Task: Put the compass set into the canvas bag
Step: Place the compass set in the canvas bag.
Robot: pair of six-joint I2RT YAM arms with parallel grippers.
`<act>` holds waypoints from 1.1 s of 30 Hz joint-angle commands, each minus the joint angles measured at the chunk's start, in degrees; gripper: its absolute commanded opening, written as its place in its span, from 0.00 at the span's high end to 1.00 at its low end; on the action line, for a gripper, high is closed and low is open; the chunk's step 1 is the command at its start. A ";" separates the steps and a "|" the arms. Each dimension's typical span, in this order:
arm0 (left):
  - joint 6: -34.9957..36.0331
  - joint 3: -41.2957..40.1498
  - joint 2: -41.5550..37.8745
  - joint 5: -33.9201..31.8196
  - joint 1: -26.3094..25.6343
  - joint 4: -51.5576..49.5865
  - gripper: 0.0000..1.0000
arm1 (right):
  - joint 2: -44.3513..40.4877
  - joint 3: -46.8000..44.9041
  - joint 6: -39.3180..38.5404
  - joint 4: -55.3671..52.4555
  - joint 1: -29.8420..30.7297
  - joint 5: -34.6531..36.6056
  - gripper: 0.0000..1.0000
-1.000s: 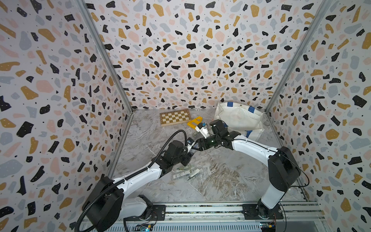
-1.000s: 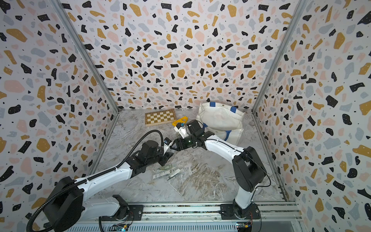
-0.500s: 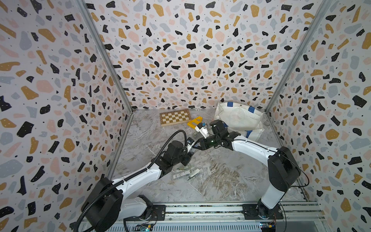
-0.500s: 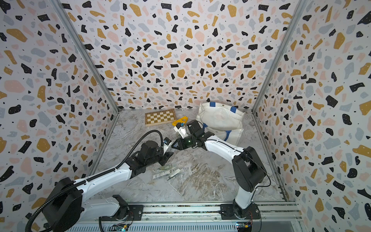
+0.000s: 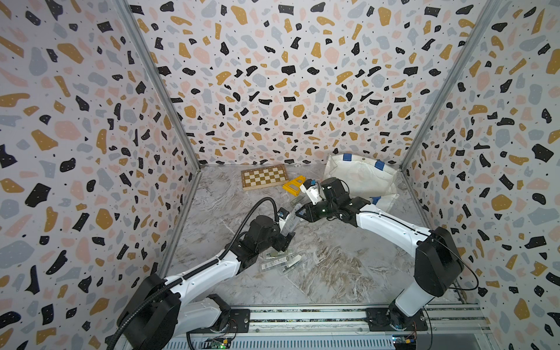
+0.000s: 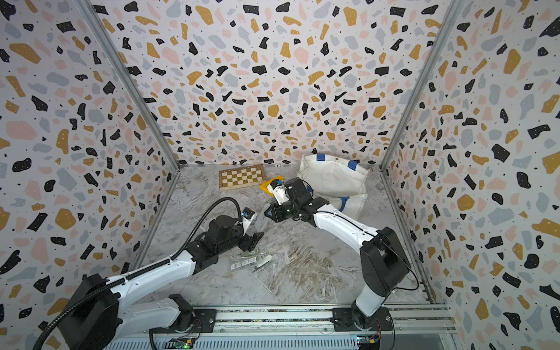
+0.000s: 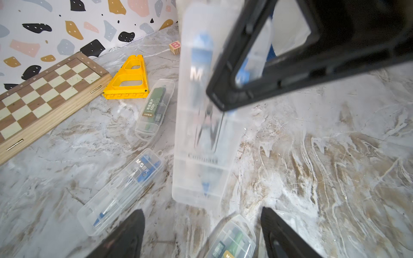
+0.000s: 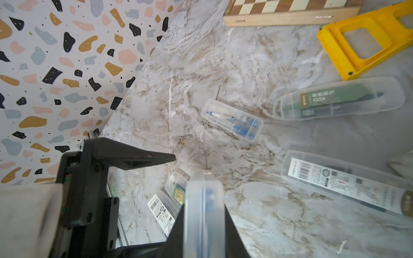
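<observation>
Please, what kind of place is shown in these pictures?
Most likely a robot test cell, not a home: the left arm and right arm are mounted on a metal rail, printed terrazzo panels wall in a marble-patterned tabletop, and loose props such as a chessboard lie on it.

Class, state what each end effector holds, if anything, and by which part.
The right end effector is shut on the clear plastic compass case, pinching its broad faces toward one end. The left end effector is open and holds nothing.
</observation>
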 commanded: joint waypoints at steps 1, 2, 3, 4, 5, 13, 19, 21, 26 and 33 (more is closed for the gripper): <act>-2.14 -2.28 -2.52 1.05 -0.17 5.56 0.19 | -4.58 3.89 -0.85 -1.48 -1.31 4.95 1.00; -2.01 -2.87 -2.90 1.45 -0.17 6.07 0.20 | -5.31 4.65 -0.88 -1.69 -1.73 5.93 1.00; -1.88 -3.23 -3.12 1.49 -0.17 6.26 0.20 | -5.77 5.72 -0.86 -1.95 -2.12 7.07 1.00; -1.72 -3.57 -3.39 1.47 -0.17 6.32 0.21 | -6.08 7.23 -0.69 -2.42 -2.78 8.24 1.00; -1.40 -3.95 -3.56 1.92 -0.17 6.49 0.21 | -6.28 9.17 -0.51 -3.16 -3.49 8.95 1.00; -1.28 -5.74 -4.36 3.58 -0.17 7.95 0.23 | -7.74 22.10 -3.07 -10.41 -8.94 17.72 1.00; -1.33 -6.61 -3.56 3.67 -0.17 9.85 0.23 | -6.48 26.37 -5.58 -16.47 -17.30 24.74 1.00; -0.91 -5.90 -3.27 3.58 -0.17 8.57 0.23 | -5.07 26.38 -5.79 -17.67 -20.29 24.85 1.00; -0.13 -5.56 -3.41 3.28 -0.17 7.27 0.24 | -2.28 23.44 -6.25 -18.58 -25.92 24.47 1.00; 0.09 -4.78 -1.90 3.32 -0.17 6.54 0.24 | 1.31 16.22 -6.33 -15.69 -29.64 22.80 1.00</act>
